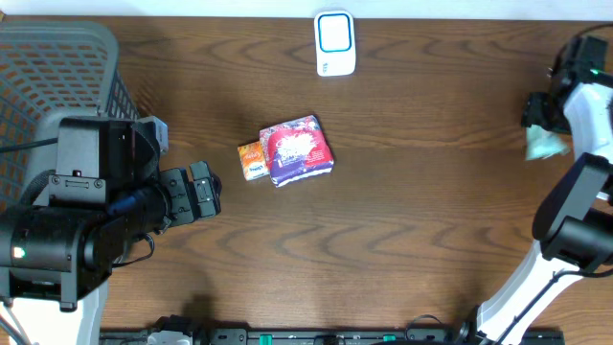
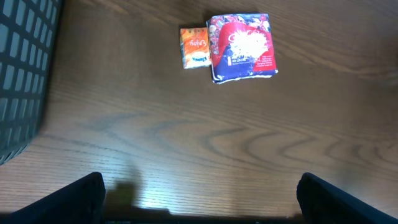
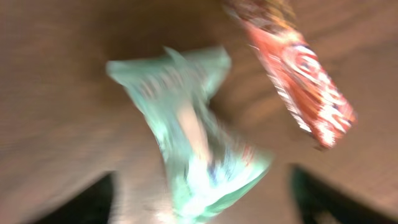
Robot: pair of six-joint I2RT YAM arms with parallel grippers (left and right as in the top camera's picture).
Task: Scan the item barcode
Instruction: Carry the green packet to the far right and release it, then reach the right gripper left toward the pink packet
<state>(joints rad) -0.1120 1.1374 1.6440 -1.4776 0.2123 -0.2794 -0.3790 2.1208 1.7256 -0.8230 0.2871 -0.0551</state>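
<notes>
At centre, two packets (image 1: 253,159) (image 1: 299,149); left claw (image 2: 202,196) gapes empty; right claw (image 3: 204,198) spread over one teal packet (image 3: 186,130).

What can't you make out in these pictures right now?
- Right wrist view: motion blur smears the crinkled teal packet and the red packet; no print readable.
- Overhead: the right arm covers part of that teal packet.
- Left wrist view: print on the small orange packet and the purple-red pouch is too small to find a barcode.
</notes>
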